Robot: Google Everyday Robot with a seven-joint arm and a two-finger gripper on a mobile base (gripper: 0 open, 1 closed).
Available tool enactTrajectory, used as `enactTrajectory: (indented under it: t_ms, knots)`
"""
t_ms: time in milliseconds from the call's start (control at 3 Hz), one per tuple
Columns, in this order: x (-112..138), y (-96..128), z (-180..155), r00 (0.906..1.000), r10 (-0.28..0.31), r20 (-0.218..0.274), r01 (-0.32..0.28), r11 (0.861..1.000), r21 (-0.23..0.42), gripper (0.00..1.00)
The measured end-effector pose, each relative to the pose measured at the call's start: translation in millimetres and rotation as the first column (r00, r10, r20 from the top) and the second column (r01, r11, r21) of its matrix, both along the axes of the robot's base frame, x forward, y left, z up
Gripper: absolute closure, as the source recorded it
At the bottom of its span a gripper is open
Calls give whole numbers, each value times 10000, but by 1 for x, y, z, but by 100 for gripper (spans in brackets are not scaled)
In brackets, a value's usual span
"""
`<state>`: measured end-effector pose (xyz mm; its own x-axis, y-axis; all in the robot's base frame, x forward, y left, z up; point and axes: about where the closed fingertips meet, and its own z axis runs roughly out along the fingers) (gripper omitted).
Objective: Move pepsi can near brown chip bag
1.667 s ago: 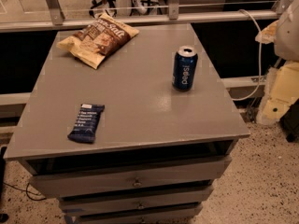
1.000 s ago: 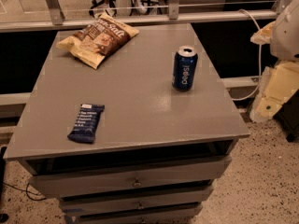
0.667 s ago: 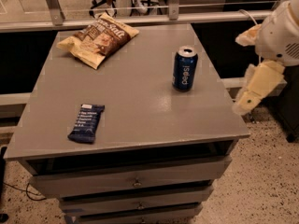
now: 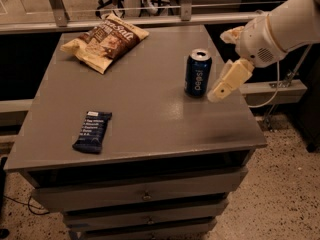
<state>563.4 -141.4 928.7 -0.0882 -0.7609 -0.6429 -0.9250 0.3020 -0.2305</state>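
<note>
A small dark blue cylindrical pepsi can (image 4: 198, 73) with a silver top stands upright on the right half of a flat grey cabinet top (image 4: 150, 119), closer to the right edge than to the middle. The cream-coloured two-finger gripper (image 4: 221, 64) hangs just to the right of it at the end of a white, rounded arm (image 4: 280, 26) that reaches in from the upper right. The claw is spread wide and holds nothing: its lower finger (image 4: 227, 81) slants down and to the left so that its tip sits just beside the can's base, while the upper finger (image 4: 231, 34) is up near the level of the can's rim. Whether the lower tip touches the can cannot be told. The crinkled flat brown chip bag (image 4: 105, 41) with white lettering and pale yellow edges lies at the far left corner of the top, well apart from the can. A wide stretch of bare grey surface lies between the two. A flat dark blue snack bar wrapper (image 4: 93, 131) lies near the front left, off the straight line from can to bag. Behind the can the top runs on to its far edge, which meets a metal rail (image 4: 150, 19). To the right, the surface ends just beyond the claw's lower finger — below it lies speckled floor (image 4: 280, 194). Grey drawers (image 4: 145, 196) sit under the front edge.
</note>
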Motion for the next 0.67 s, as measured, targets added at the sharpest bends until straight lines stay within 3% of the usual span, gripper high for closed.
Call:
enactTrajectory:
  t_ms: [333, 667]
  knots:
    - [34, 11, -9, 9989, -269, 376, 233, 9954, 929, 0]
    - [63, 14, -23, 9965, -768, 328, 694, 9799, 1869, 0]
